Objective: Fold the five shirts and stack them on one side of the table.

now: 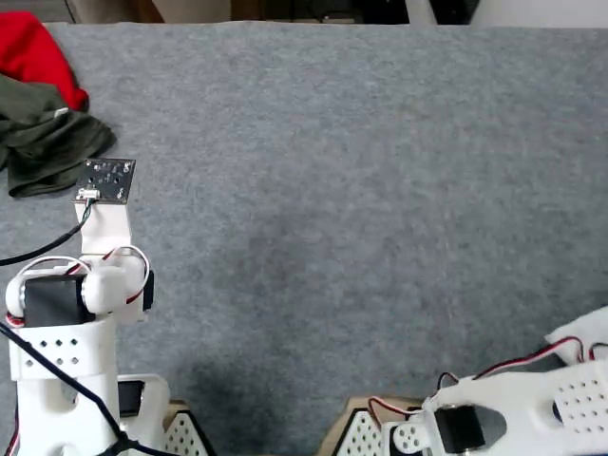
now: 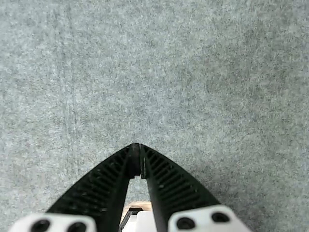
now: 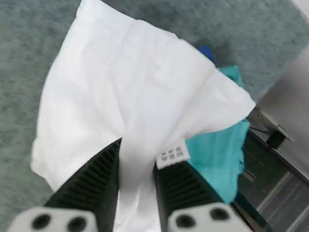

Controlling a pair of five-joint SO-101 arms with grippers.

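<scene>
White shirt (image 3: 130, 92) is pinched in your right gripper (image 3: 137, 153), spilling beyond its tips over a teal shirt (image 3: 219, 159), likely to pull it clear for folding; left gripper (image 2: 137, 147) closed, empty.

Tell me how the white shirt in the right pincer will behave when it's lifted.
Likely floppy: the white shirt creases and bunches where the right pincer pinches it, so it should drape and hang. Probably light, being thin cloth. It may drag the teal shirt it overlaps.
</scene>
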